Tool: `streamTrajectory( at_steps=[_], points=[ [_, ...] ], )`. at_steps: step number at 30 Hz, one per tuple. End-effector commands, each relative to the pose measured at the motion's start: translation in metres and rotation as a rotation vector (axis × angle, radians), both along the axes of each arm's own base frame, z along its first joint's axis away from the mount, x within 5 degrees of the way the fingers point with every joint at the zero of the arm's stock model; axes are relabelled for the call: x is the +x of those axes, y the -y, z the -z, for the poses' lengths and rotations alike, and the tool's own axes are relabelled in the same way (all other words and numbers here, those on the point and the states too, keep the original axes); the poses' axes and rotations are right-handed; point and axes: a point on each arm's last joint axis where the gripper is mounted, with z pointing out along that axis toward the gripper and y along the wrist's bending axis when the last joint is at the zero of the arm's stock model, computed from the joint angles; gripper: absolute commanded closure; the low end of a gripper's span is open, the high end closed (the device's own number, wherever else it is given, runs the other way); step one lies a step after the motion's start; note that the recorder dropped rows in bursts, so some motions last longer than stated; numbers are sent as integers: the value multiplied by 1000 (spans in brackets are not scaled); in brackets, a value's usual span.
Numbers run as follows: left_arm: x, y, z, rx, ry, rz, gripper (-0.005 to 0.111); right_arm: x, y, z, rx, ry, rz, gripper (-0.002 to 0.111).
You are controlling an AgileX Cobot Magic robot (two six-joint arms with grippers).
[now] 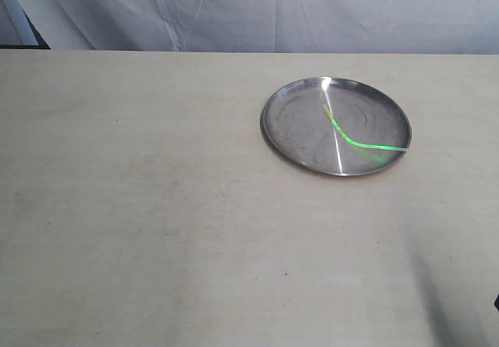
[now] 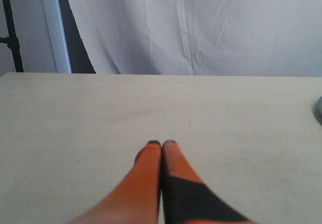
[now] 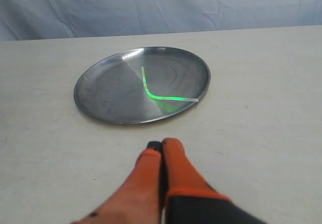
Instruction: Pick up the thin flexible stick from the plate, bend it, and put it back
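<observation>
The pale counter (image 1: 156,207) is the widest thing, and a grey-white cloth (image 1: 273,12) hangs behind it, on the far side of the plate. The plate (image 1: 292,132), round, shallow and shiny silver with a low rim, lies flat on the counter, and a straight white glint runs across it.

The left hand (image 2: 161,143) is well apart from the plate. In the left wrist view only a small piece of the plate's rim shows at the border of the picture. The two orange fingers (image 2: 148,158) of this hand are pressed together and nothing is between them.

The right hand (image 3: 162,144) is raised well above the counter, away from the plate and not touching it. Its fingers are also closed together on nothing.

The thin flexible stick (image 1: 347,136) lies inside the plate. It is bent in a curve and glows bright green. One end is near the plate's middle, and the pale other end reaches the plate's rim.
</observation>
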Motion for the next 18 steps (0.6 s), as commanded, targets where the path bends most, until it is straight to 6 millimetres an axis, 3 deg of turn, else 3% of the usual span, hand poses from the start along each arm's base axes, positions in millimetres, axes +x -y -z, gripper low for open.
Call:
streamTrajectory(
  at_steps=[1,18],
  points=[
    [1,0,13,-8,-24,-3,107,0,0,1,4,8,4,109],
    [2,0,12,-10,3,-5,107,0,0,1,4,8,4,109]
  ],
)
